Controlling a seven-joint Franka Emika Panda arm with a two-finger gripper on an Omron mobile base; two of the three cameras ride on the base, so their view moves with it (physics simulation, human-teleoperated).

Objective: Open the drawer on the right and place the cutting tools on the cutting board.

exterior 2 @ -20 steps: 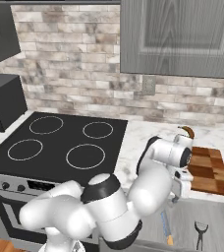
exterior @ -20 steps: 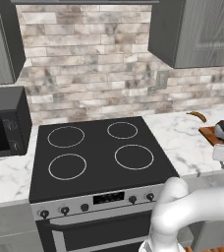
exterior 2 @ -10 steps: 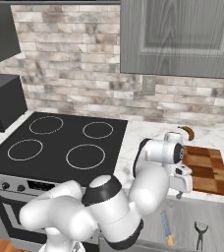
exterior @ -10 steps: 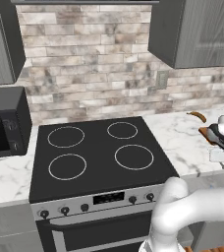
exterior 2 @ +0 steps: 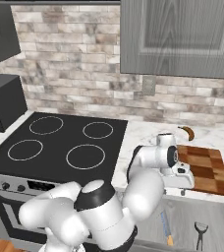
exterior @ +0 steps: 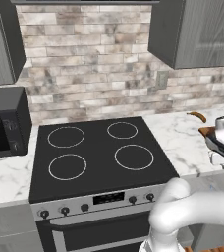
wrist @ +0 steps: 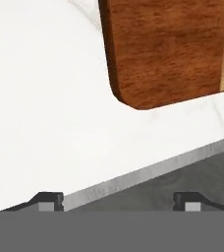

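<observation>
Beside marble counter edge (wrist: 45, 123): rounded wooden cutting board (wrist: 168, 49) corner (checkered); fingers (wrist: 116, 201) spread, empty.

Cutting board (exterior 2: 205, 169): thick, reddish-brown, checkered wood blocks, lying flat on the marble table right of the stove, its left end partly hidden by the arm. Hand view: one rounded corner of the board (wrist: 168, 49) near the table's front edge.

Drawer (exterior 2: 197, 221): open below the board, grey inside.

Cutting tools: one slim tool (exterior 2: 166, 228) with bluish blade and orange-tan handle lying in the drawer; a dark forked tool (exterior 2: 201, 234) lies well to its right.
</observation>
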